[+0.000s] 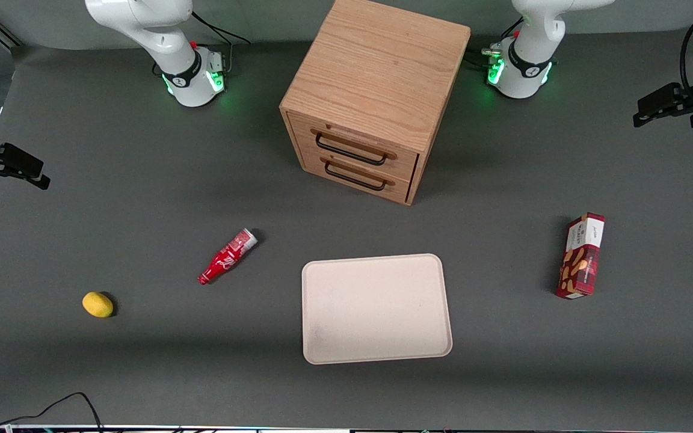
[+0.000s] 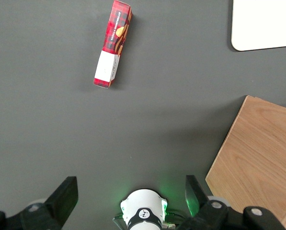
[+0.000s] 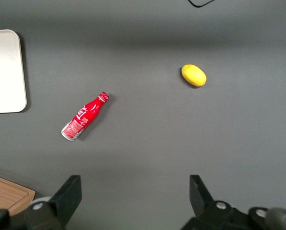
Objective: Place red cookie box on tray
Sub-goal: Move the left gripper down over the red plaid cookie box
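Grey tabletop, mostly bare; the red cookie box (image 1: 582, 256) lies flat toward the working arm's end, well apart from the tray (image 1: 376, 308). High above, the gripper (image 2: 128, 199) hangs with fingers spread, holding nothing. A grab across the slim box's length could twist it loose

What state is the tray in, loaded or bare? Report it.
Bare. The tray holds nothing; the red cookie box lies on the table toward the working arm's end, and the open gripper hangs high above the table.
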